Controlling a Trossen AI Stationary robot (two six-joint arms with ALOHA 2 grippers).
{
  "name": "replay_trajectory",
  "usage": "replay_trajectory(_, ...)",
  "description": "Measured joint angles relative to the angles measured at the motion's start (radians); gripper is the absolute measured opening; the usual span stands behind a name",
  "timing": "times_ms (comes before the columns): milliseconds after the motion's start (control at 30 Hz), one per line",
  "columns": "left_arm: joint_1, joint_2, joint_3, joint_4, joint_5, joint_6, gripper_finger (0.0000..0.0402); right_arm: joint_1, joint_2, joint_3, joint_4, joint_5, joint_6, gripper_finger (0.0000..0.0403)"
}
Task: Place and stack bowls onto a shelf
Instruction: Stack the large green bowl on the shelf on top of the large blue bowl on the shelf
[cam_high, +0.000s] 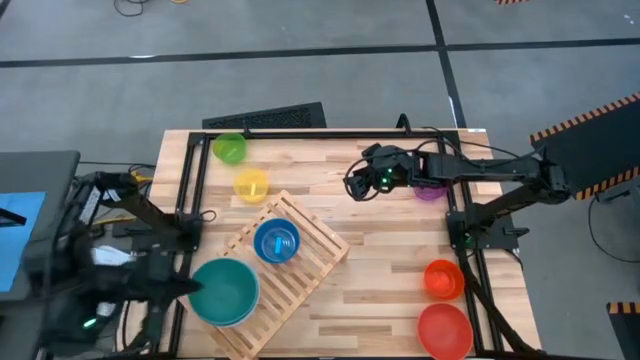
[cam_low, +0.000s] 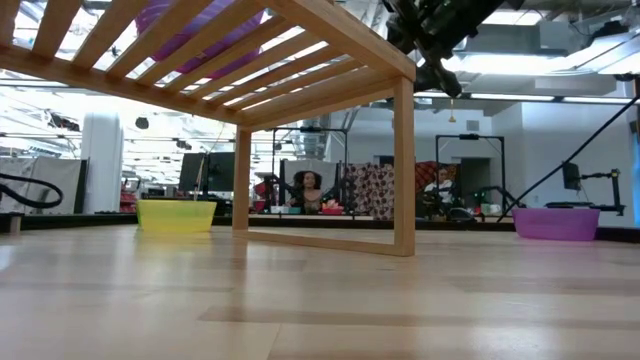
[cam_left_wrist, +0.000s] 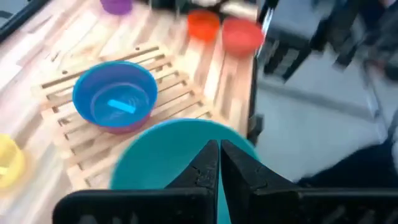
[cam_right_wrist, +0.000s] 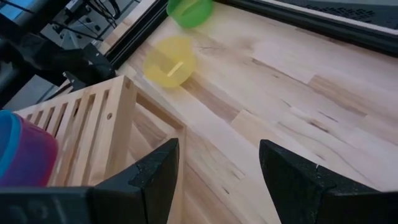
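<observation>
On the plank table (cam_high: 390, 270), the slatted shelf (cam_high: 310, 262) carries a blue bowl (cam_high: 276, 243) at centre; left jaws hover shut near the teal bowl (cam_high: 225, 291) at seven o'clock, right jaws gape.

On my feed the shelf (cam_high: 300, 262) was pale wooden slats and carried a blue bowl (cam_high: 276, 242) nested in a pink-purple one, with a large teal bowl (cam_high: 225, 290) at its end by the desk's left edge. I saw a green bowl (cam_high: 229, 148) and a yellow bowl (cam_high: 251, 185) toward the far left corner, a purple bowl (cam_high: 430, 191) near the right edge, and an orange bowl (cam_high: 443, 278) and a red bowl (cam_high: 444, 331) by the near right corner. The desk (cam_high: 380, 260) was light striped planks, both arms dark.
</observation>
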Motion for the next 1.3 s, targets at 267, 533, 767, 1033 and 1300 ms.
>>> replay_trajectory(267,-0.115,-0.006,-0.189,-0.003,-0.087,-0.224,0.0000,-0.032,0.000,0.000,0.000,-0.007,-0.037,0.0248)
replay_trajectory(533,-0.136,-0.034,-0.332,-0.005,-0.170,-0.373,0.0000,-0.044,0.000,0.000,-0.001,-0.021,-0.036,0.0248)
replay_trajectory(767,-0.139,-0.030,-0.392,0.015,-0.100,-0.386,0.0000,-0.044,0.000,0.000,-0.001,-0.022,-0.036,0.0248)
replay_trajectory(1033,-0.132,-0.030,-0.392,0.011,-0.064,-0.331,0.0000,-0.044,0.000,0.000,-0.002,-0.022,-0.036,0.0248)
replay_trajectory(1300,-0.123,-0.030,-0.463,0.034,-0.058,-0.338,0.0000,-0.044,0.000,0.000,-0.003,-0.022,-0.036,0.0248)
